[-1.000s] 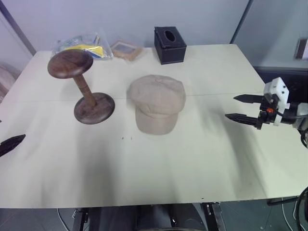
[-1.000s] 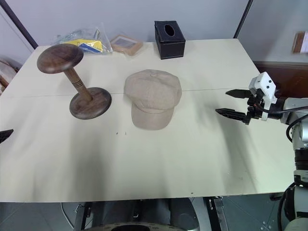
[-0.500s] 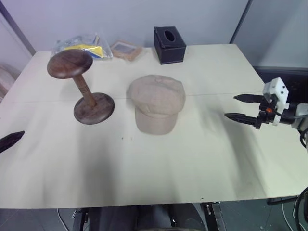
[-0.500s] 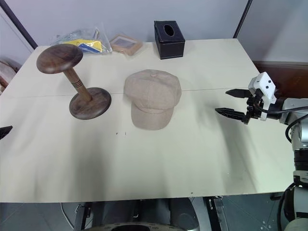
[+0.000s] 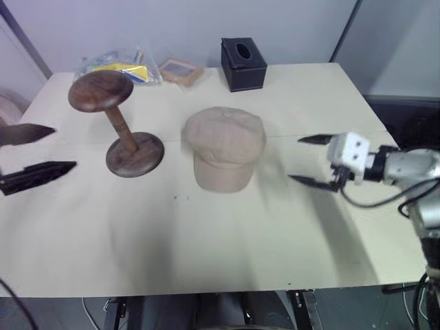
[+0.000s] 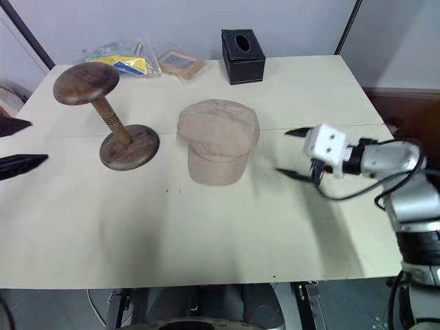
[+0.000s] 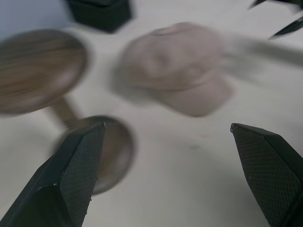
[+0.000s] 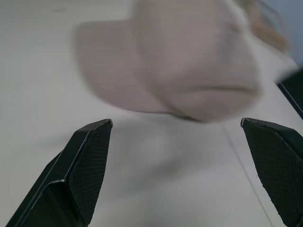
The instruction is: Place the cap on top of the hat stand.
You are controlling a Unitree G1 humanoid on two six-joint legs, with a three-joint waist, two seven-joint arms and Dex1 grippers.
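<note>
The beige cap point(image 5: 223, 146) lies flat on the middle of the white table, brim toward me. To its left the dark wooden hat stand point(image 5: 117, 124) stands upright, its round disc top point(image 5: 100, 90) bare. My left gripper point(image 5: 64, 146) hovers open just left of the stand, pointing toward it. In the left wrist view the stand point(image 7: 40, 71) and the cap point(image 7: 175, 61) lie beyond the open fingers. My right gripper point(image 5: 294, 159) is open a short way right of the cap and points at it. The cap point(image 8: 189, 61) looms close ahead of the empty right wrist fingers.
A black tissue box point(image 5: 243, 63) stands at the table's back edge behind the cap. A plastic bag with yellow contents point(image 5: 117, 67) and a flat tan frame point(image 5: 180, 70) lie at the back left. The bare table front point(image 5: 206, 240) stretches toward me.
My left gripper has come in from the left edge, rising toward the stand. My right gripper has moved left toward the cap and rolled. Cap and stand have not moved.
</note>
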